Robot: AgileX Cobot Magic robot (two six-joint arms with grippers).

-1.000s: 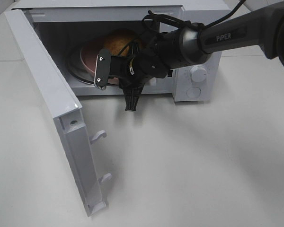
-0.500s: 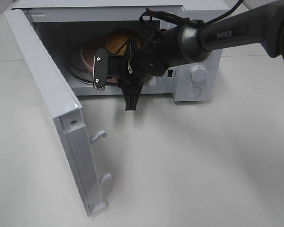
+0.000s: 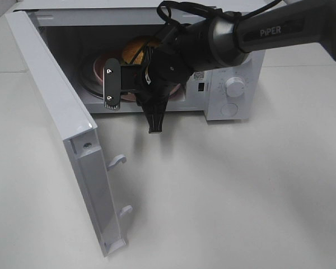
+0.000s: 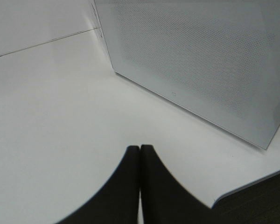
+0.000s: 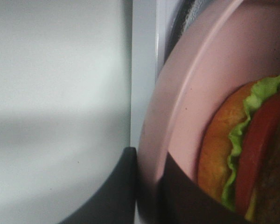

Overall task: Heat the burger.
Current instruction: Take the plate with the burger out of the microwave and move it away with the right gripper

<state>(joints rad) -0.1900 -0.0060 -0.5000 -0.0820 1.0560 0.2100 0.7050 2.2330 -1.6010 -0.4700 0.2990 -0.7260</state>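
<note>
The burger (image 3: 135, 48) sits on a pink plate (image 3: 97, 69) inside the open white microwave (image 3: 235, 33). My right gripper (image 3: 112, 86) reaches into the microwave opening from the right and is shut on the near rim of the plate. In the right wrist view the burger (image 5: 252, 154) shows bun, lettuce and tomato, and the rim of the pink plate (image 5: 191, 84) runs between the fingers of my right gripper (image 5: 149, 161). My left gripper (image 4: 139, 149) is shut and holds nothing. It hovers over the table, outside the exterior view.
The microwave door (image 3: 56, 112) swings wide open to the left, its latch hooks (image 3: 117, 161) pointing right. A pale perforated panel (image 4: 200, 60), most likely that door, takes up the upper right of the left wrist view. Two control knobs (image 3: 234, 87) sit on the right front of the microwave. Bare white table (image 3: 224, 196) lies in front.
My right gripper has moved a little left and deeper into the microwave opening, carrying the plate and burger with it. The left arm's earlier position is not shown.
</note>
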